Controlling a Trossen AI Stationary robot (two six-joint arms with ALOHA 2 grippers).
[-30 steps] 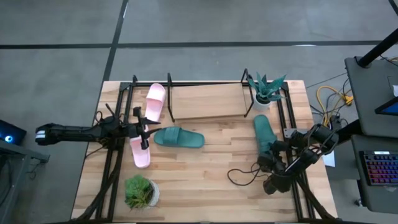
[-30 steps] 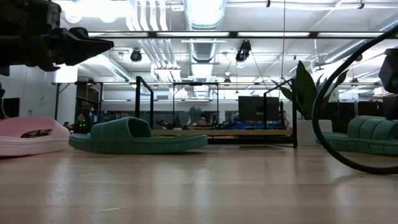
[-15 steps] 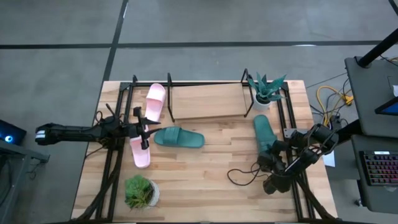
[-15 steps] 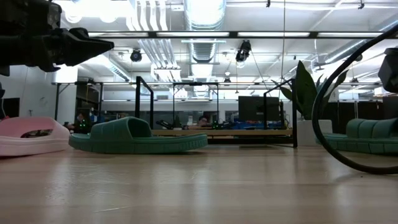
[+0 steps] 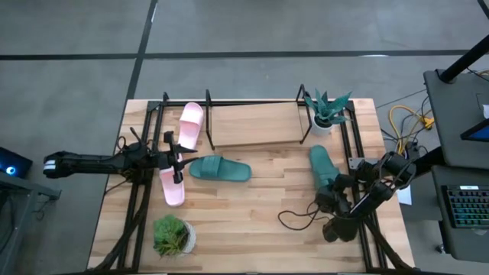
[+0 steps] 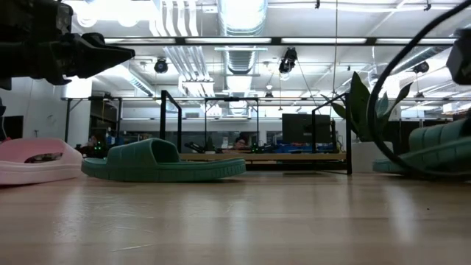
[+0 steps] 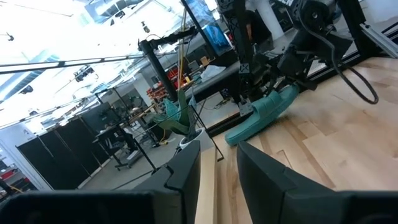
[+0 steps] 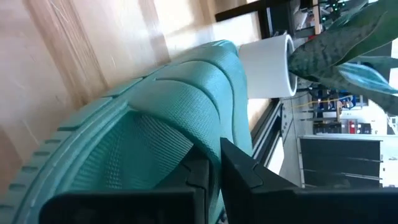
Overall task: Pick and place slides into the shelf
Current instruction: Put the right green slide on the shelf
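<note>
The pale butcher-block table (image 5: 252, 206) stands on a grey concrete floor (image 5: 252, 30) crossed by dark seams. At its left edge the left gripper (image 5: 177, 159) hovers above a pink slide (image 5: 173, 189), its fingers (image 7: 186, 171) slightly parted and holding nothing. A second pink slide (image 5: 189, 125) lies tilted at the left end of the shelf (image 5: 256, 124); a small green plant (image 5: 172, 234) sits near the front edge. A teal slide (image 5: 219, 168) lies flat mid-table, just in front of the shelf's wood base. A spiky potted plant (image 5: 327, 111) stands at the shelf's right end. The right gripper (image 5: 337, 186) is clamped on the other teal slide (image 5: 323, 164), whose near end is raised off the wood. A black cable (image 5: 299, 216) loops beside it. Beyond the table, the low view shows an open workshop with ceiling ducts (image 6: 243, 18) and strip lights.
</note>
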